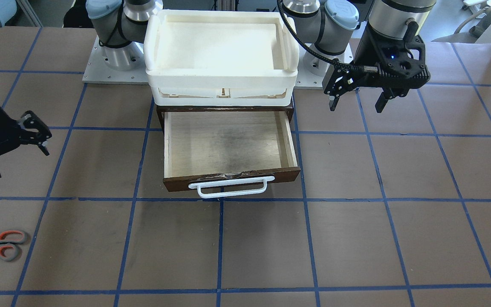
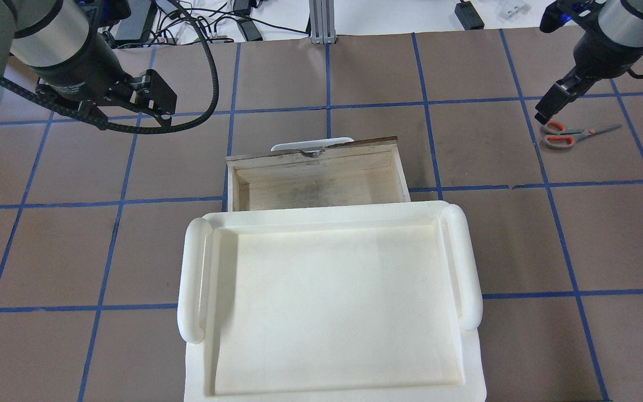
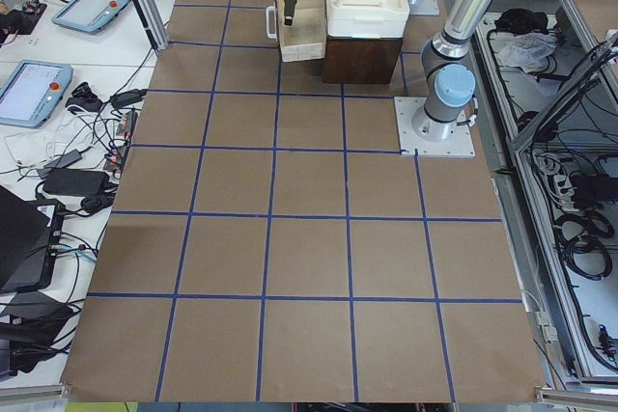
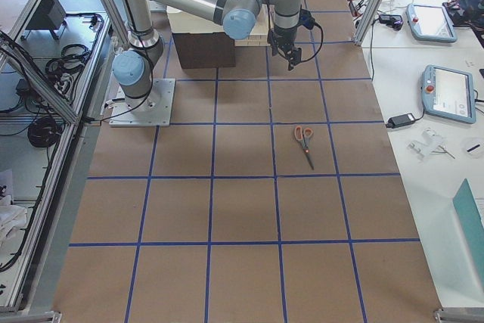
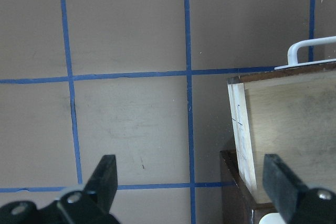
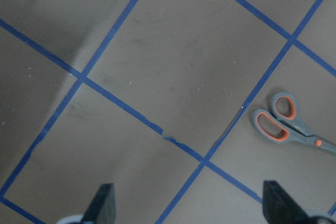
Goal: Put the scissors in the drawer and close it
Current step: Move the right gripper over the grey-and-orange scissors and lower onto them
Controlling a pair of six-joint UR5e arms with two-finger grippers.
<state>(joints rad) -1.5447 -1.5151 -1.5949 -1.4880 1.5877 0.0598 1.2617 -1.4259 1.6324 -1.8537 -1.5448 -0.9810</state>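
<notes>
The scissors [image 1: 2, 245], grey with orange-lined loops, lie flat on the table far to the robot's right; they also show in the overhead view [image 2: 570, 135], the exterior right view [image 4: 304, 141] and the right wrist view [image 6: 286, 121]. My right gripper [image 1: 19, 161] [image 2: 550, 106] [image 6: 190, 203] is open and empty, above the table and apart from the scissors. The drawer [image 1: 290, 143] [image 2: 318, 159] [image 5: 239, 124] is pulled out and nothing lies in it; its white bar handle [image 1: 228, 187] faces away from the robot. My left gripper [image 1: 356, 105] [image 2: 137, 109] [image 5: 191, 182] is open and empty beside the drawer's left side.
A white plastic tray [image 1: 222, 76] [image 2: 193, 279] sits on top of the dark cabinet that holds the drawer. The brown table has a grid of blue tape lines. Both arm bases stand behind the cabinet.
</notes>
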